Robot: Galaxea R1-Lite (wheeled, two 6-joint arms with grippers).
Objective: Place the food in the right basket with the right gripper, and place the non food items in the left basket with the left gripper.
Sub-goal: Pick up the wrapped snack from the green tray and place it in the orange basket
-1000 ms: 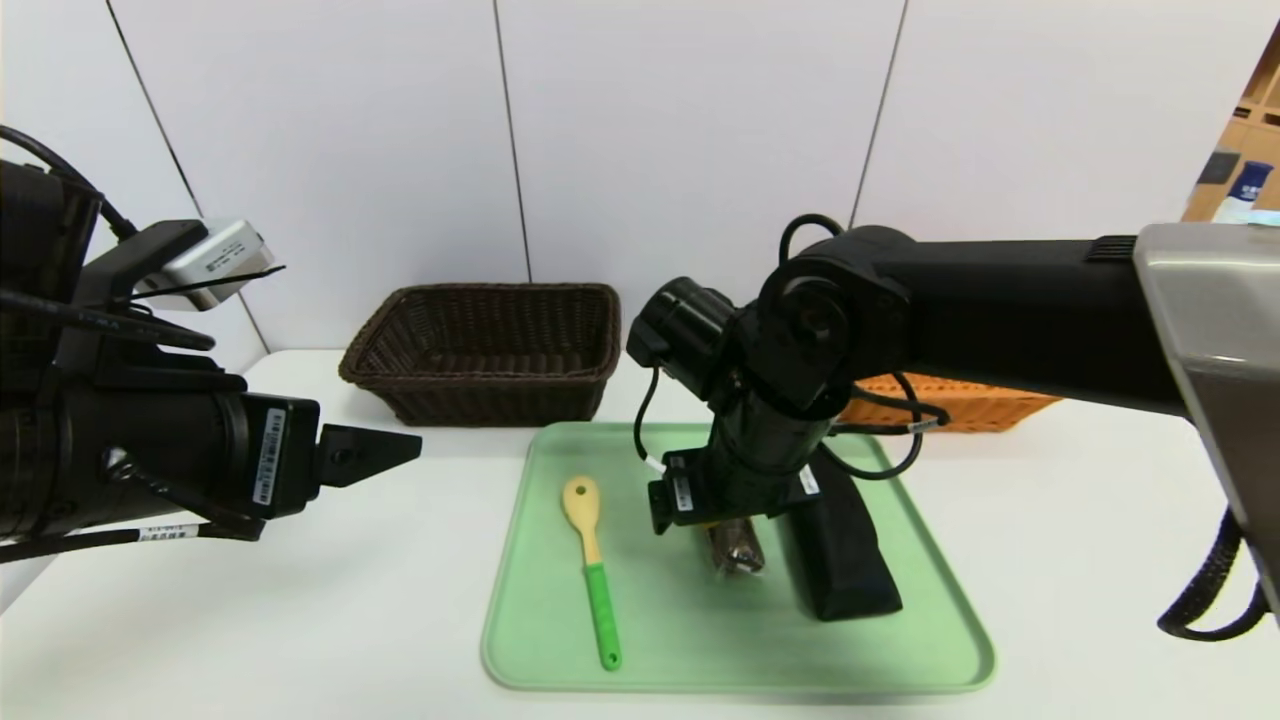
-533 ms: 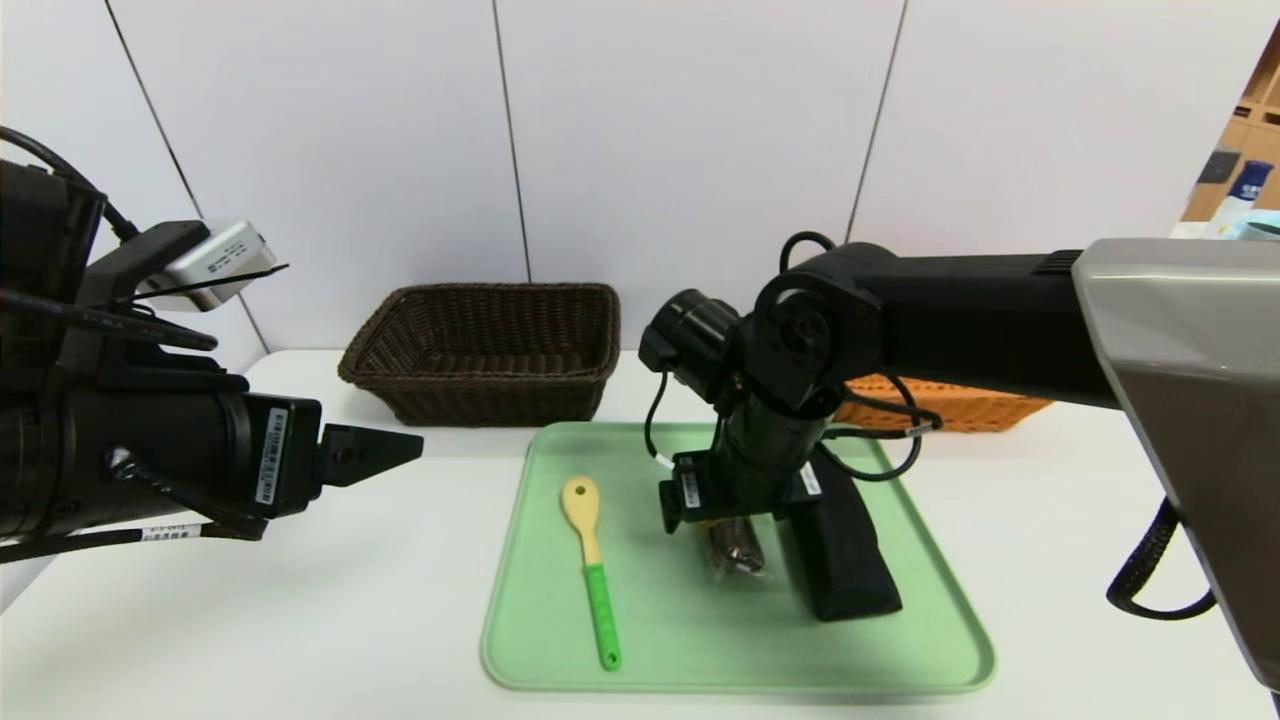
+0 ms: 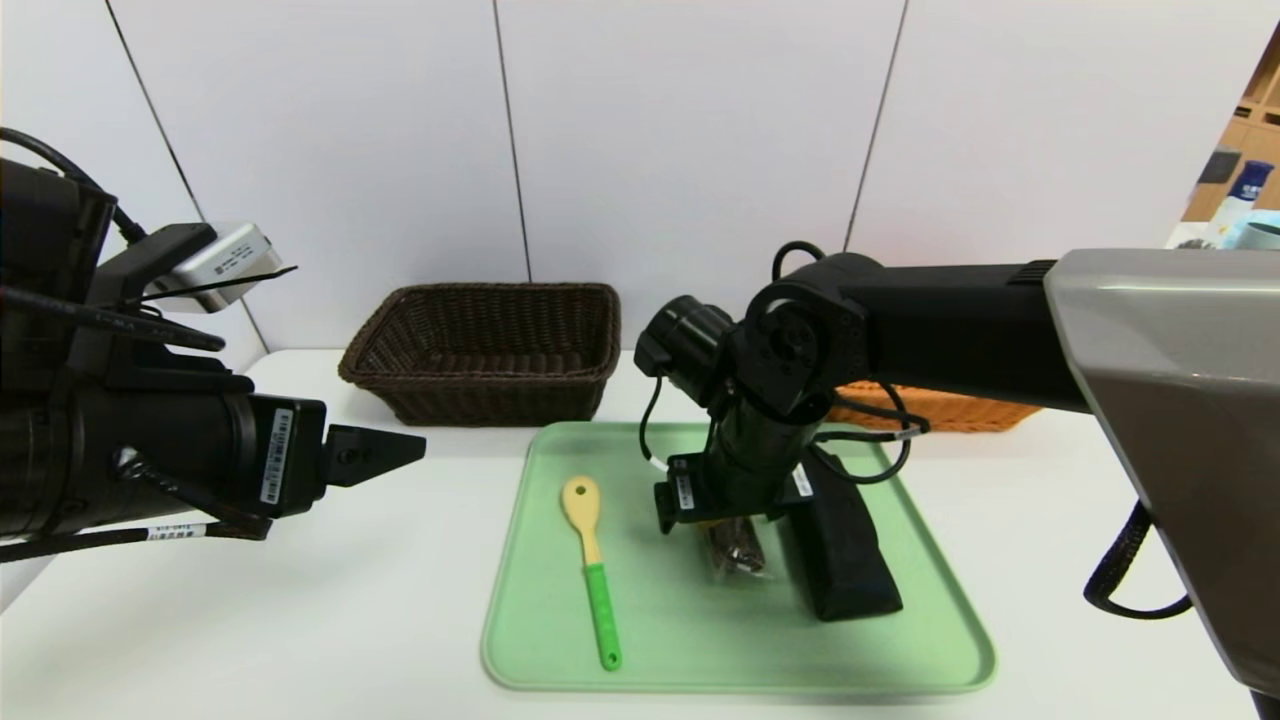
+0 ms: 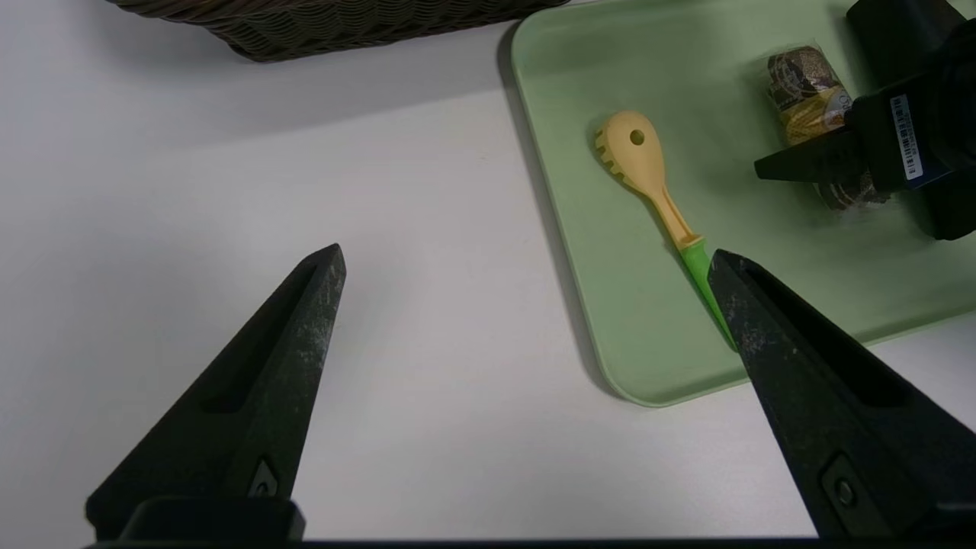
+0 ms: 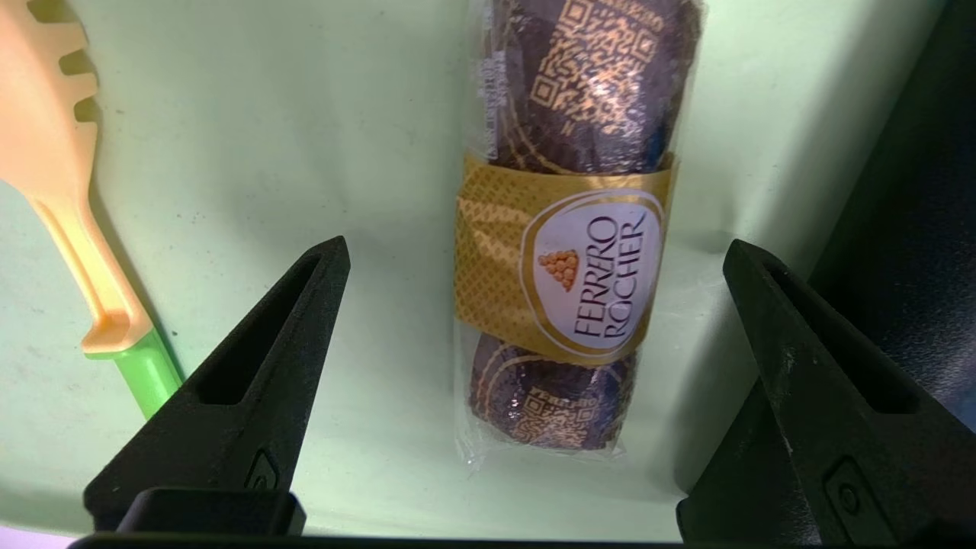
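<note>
- Snack [image 5: 564, 252], on tray [image 3: 640, 640], between my right gripper's [image 5: 537, 252] wide-open, empty jaws; I should close squarely on its label, clear of the black case [image 3: 845, 560].
- Left gripper [image 4: 526, 252]: parked beside tray, wide open, empty.

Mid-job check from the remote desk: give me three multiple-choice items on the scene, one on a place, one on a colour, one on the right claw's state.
1. Where is the spoon?
A) in the dark basket
B) on the tray
C) on the bare table

2. What colour is the spoon's handle?
A) green
B) red
C) blue

3. How is the right claw?
A) shut on the spoon
B) shut on the black case
C) open around the snack

1 B: the spoon lies on the green tray.
2 A: its handle is bright green.
3 C: the right claw's jaws stand apart, clear of the snack between them.
</note>
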